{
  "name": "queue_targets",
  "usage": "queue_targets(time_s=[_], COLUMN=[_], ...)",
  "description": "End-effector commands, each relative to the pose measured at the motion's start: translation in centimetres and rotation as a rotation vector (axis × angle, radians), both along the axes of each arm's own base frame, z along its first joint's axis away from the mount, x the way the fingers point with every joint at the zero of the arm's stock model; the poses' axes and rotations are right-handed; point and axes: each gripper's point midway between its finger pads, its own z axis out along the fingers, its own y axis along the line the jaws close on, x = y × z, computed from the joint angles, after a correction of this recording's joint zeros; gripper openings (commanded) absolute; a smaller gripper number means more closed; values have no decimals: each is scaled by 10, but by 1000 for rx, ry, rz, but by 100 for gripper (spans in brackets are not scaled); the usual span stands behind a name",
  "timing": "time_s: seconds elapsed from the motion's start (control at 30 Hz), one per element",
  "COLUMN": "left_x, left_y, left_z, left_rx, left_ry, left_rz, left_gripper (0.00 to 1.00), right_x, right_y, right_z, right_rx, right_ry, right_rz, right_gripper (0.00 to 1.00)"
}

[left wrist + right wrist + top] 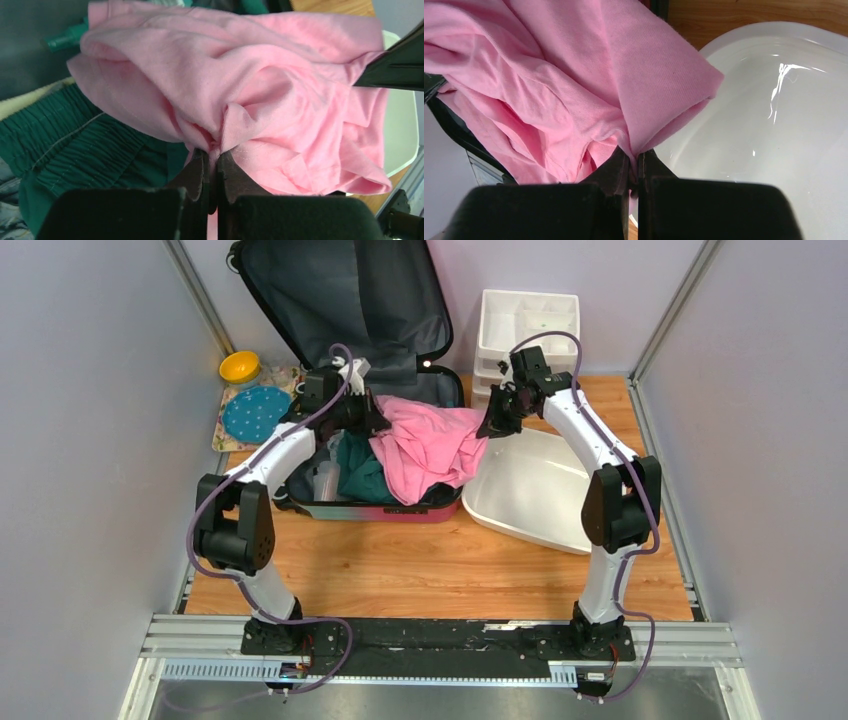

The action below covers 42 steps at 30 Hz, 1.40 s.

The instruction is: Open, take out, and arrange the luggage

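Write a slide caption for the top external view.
The left gripper and right gripper pinch a pink garment over the open suitcase, beside a white basin.

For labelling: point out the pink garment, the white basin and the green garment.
pink garment point(425, 445): top external view, bunched middle.
white basin point(774, 150): right wrist view, bare inner wall.
green garment point(75, 140): left wrist view, gathered ribbed part.

pink cloth point(425, 445) matt; basin point(530, 490) glossy plastic; tbl point(420, 560) wood

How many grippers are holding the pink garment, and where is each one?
2. The left gripper pinches the pink garment at its left side over the open luggage; the right gripper pinches its right corner near the basin.
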Motion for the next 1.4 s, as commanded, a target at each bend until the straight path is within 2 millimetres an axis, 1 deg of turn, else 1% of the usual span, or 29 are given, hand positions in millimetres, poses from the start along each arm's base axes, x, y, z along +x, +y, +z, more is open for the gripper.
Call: queue_targets(time_s=[0.0, 0.13, 0.2, 0.3, 0.37, 0.4, 0.53, 0.57, 0.6, 0.63, 0.7, 0.73, 0.8, 0.83, 0.87, 0.9, 0.93, 0.97, 1.03, 1.07, 1.1, 1.13, 1.17, 1.2, 1.23, 1.27, 1.3, 1.33, 1.37], left_x=[-2, -7, -10, -11, -10, -11, -11, -12, -12, -12, -15, -16, -22, -24, -28, -30, -32, -34, -38, -41, -43, -46, -51, -54, -57, -63, -66, -73, -75], left_y=[-8, -11, -11, -12, -14, -15, -23, -26, -28, -30, -35, -38, -48, -52, -59, -63, -67, -74, -84, -96, -102, -109, -122, -130, -137, -152, -160, -174, -183], left_z=[67, 84, 80, 83, 89, 91, 114, 118, 122, 130, 137, 145, 146, 146, 144, 144, 144, 143, 144, 141, 143, 143, 139, 140, 139, 132, 132, 130, 121], left_rx=[9, 37, 44, 43, 42, 44, 49, 46, 43, 35, 23, 13, 2, -1, -4, -11, -16, -24, -43, -49, -59, -65, -73, -83, -87, -87, -95, -106, -105], left_ry=[-238, -299, -274, -258, -278, -285, -350, -356, -361, -375, -379, -388, -384, -381, -378, -375, -372, -370, -368, -365, -365, -365, -360, -361, -360, -352, -350, -356, -342], left_rz=[-54, -78, -87, -98, -99, -107, -143, -151, -158, -165, -179, -184, -215, -228, -246, -256, -262, -276, -293, -316, -326, -338, -368, -382, -398, -428, -441, -467, -483], left_gripper=[0, 0, 0, 0, 0, 0, 0, 0, 0, 0, 0, 0, 0, 0, 0, 0, 0, 0, 0, 0, 0, 0, 0, 0, 0, 0, 0, 0, 0], right_x=[9, 9, 9, 6, 2, 1, -3, -7, -9, -12, -18, -21, -27, -28, -31, -35, -39, -41, -49, -52, -56, -59, -61, -67, -68, -71, -75, -78, -82], right_y=[6, 13, 14, 10, 7, 6, 1, 0, -3, -6, -12, -16, -27, -31, -40, -45, -50, -61, -74, -88, -95, -110, -118, -122, -145, -154, -162, -179, -188], right_z=[40, 70, 75, 79, 86, 93, 111, 113, 120, 121, 128, 125, 126, 124, 115, 117, 115, 109, 111, 105, 107, 105, 105, 104, 103, 105, 101, 97, 96], right_rx=[75, 135, 139, 125, 123, 125, 134, 139, 144, 142, 136, 130, 118, 112, 101, 100, 94, 87, 66, 45, 27, 5, -10, -21, -40, -46, -55, -76, -91], right_ry=[-99, -163, -174, -186, -205, -221, -260, -259, -272, -272, -283, -274, -274, -268, -243, -246, -231, -215, -223, -202, -217, -210, -216, -218, -223, -234, -224, -214, -215], right_rz=[17, 35, 36, 34, 42, 43, 42, 48, 43, 41, 31, 22, 1, -10, -32, -44, -56, -83, -98, -125, -122, -146, -155, -152, -191, -206, -214, -246, -257], right_gripper=[0, 0, 0, 0, 0, 0, 0, 0, 0, 0, 0, 0, 0, 0, 0, 0, 0, 0, 0, 0, 0, 0, 0, 0, 0, 0, 0, 0, 0])
